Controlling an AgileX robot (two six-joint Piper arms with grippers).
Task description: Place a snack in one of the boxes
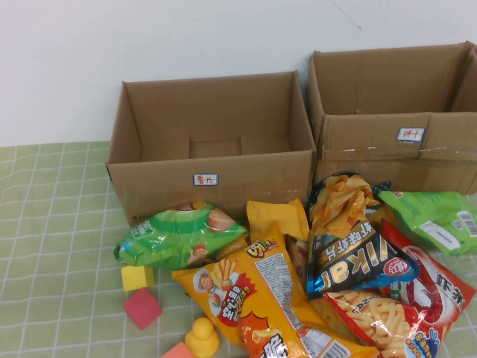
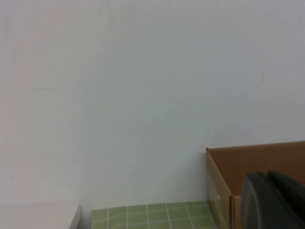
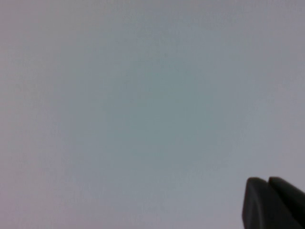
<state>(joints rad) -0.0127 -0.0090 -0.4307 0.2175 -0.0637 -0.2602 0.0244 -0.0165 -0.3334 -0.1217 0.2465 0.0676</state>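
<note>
Two open, empty cardboard boxes stand at the back in the high view: the left box (image 1: pixel 149 186) and the right box (image 1: pixel 358 145). Snack bags lie piled in front of them: a green bag (image 1: pixel 179 237), an orange chip bag (image 1: pixel 253 298), a dark blue bag (image 1: pixel 358 257), a red bag (image 1: pixel 428 291) and another green bag (image 1: pixel 436 220). Neither arm shows in the high view. My left gripper (image 2: pixel 267 175) is shut and empty, held up in front of a box corner (image 2: pixel 252 162). My right gripper (image 3: pixel 268 181) is shut and empty, facing the bare wall.
A yellow cube (image 1: pixel 137 277), a pink cube (image 1: pixel 141 308), a yellow duck toy (image 1: pixel 202 339) and another pink block (image 1: pixel 179 350) lie at the front left. A green checked cloth (image 1: pixel 52 246) covers the table. A white wall stands behind the boxes.
</note>
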